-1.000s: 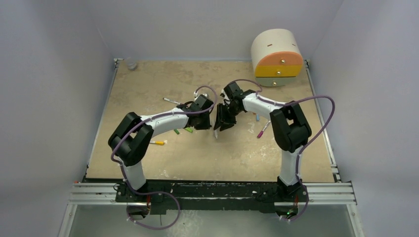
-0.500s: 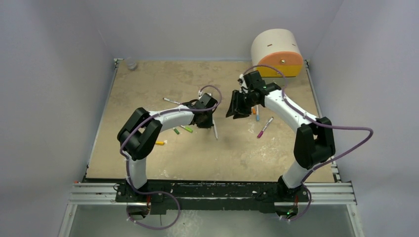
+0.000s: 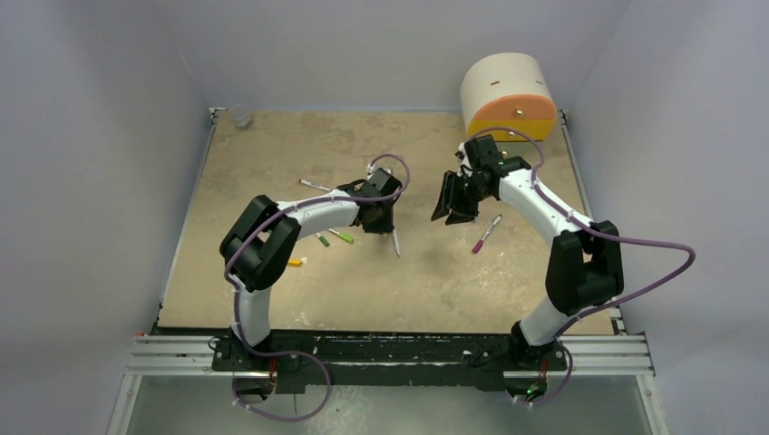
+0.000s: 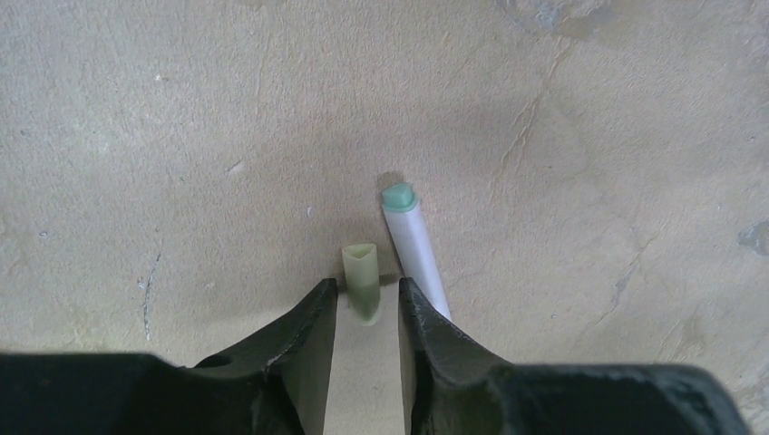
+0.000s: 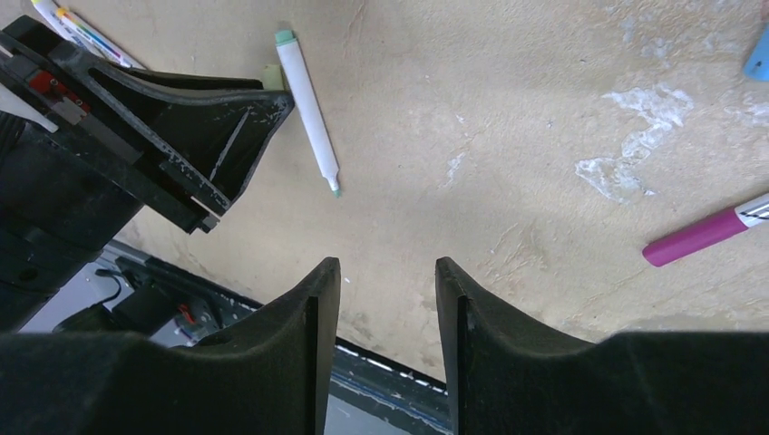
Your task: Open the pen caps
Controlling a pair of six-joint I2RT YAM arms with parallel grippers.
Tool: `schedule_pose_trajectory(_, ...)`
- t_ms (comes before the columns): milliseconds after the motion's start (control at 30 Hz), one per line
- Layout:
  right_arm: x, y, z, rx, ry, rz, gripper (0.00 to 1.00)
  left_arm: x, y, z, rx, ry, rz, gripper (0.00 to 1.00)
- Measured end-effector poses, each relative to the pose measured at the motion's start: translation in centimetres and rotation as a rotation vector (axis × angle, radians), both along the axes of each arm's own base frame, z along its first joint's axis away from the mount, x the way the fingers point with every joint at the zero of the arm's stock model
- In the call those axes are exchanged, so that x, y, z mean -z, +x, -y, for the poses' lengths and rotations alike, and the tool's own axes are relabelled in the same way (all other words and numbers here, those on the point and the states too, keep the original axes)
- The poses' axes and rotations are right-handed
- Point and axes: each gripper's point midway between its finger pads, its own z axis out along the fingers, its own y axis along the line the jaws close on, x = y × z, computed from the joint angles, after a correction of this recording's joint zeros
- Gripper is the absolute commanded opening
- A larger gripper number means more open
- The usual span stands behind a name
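My left gripper [image 3: 377, 216] is low over the table with its jaws slightly apart. A pale green pen cap [image 4: 363, 285] lies between the fingertips with a small gap on each side. Just right of it lies its uncapped white pen [image 4: 417, 254], which also shows in the top view [image 3: 395, 242] and the right wrist view [image 5: 308, 109]. My right gripper [image 3: 451, 204] is open and empty, above the table to the right of the left gripper. A magenta-capped pen [image 3: 485, 234] lies near it and shows in the right wrist view [image 5: 703, 234].
Green pens [image 3: 343, 236] and an orange-yellow one [image 3: 292, 263] lie left of my left gripper, another pen [image 3: 315, 185] behind it. A blue cap [image 5: 758, 54] lies near the magenta pen. The cream-and-orange drawer unit [image 3: 508, 95] stands at the back right, a clear cup [image 3: 240, 116] at the back left.
My right gripper has pulled away from the left one, moving right and back. The white pen now lies on the table by my left gripper.
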Motion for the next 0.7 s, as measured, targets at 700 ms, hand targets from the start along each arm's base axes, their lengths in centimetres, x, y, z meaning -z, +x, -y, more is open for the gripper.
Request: schedule_pose_trajectory(700,2.1,7.5,11.1,0.255,-0.267,0.029,0.39,-14.1,-0.6,-1.2,-0.039,-0.125,0.141,0.59)
